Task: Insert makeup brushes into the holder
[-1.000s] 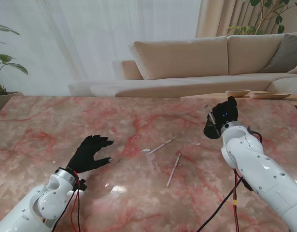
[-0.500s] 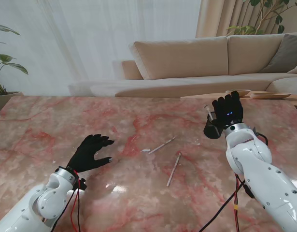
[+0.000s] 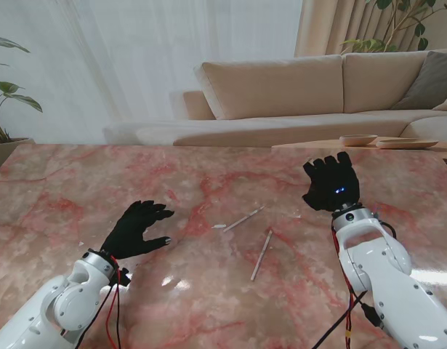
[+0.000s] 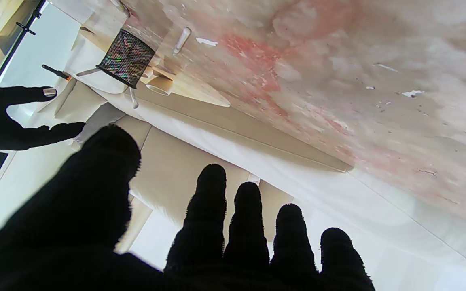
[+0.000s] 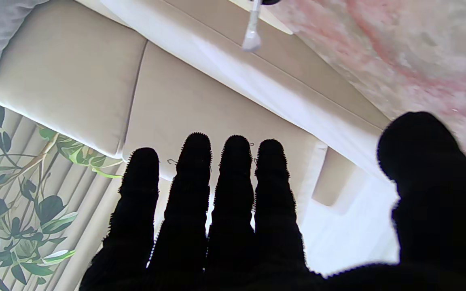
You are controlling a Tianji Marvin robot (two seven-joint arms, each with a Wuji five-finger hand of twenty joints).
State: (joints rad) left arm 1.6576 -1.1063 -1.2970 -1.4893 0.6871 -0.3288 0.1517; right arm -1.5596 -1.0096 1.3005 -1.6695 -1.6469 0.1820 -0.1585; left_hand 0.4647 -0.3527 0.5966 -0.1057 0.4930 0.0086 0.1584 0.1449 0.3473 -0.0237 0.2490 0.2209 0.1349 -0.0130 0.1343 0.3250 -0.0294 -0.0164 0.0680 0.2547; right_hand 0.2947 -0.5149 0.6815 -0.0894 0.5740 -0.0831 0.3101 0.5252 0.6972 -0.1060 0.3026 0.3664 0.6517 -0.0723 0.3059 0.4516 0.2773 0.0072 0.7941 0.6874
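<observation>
Right now, your right robot hand (image 3: 331,184) sits at the right of the stand view, raised with its back to the camera, fingers spread wide and holding nothing. It hides the holder in that view; you only see the black mesh holder (image 4: 126,57) in the left wrist view, near the upper left of the frame, standing on the counter (image 3: 78,189) with a pale handle sticking out of it.

Your left robot hand (image 3: 138,228) is at the lower left of the stand view — palm down over the counter, fingers splayed, empty.

Two brushes lie loose on the pink marbled counter near the middle of the stand view. One brush (image 3: 243,219) lies slanted, just above and left of the other; the second brush (image 3: 262,255) lies more steeply, lower in the frame. Both are well apart from either hand — between them, nearer the right one.

A beige sofa (image 3: 281,91) fills the upper frame.
</observation>
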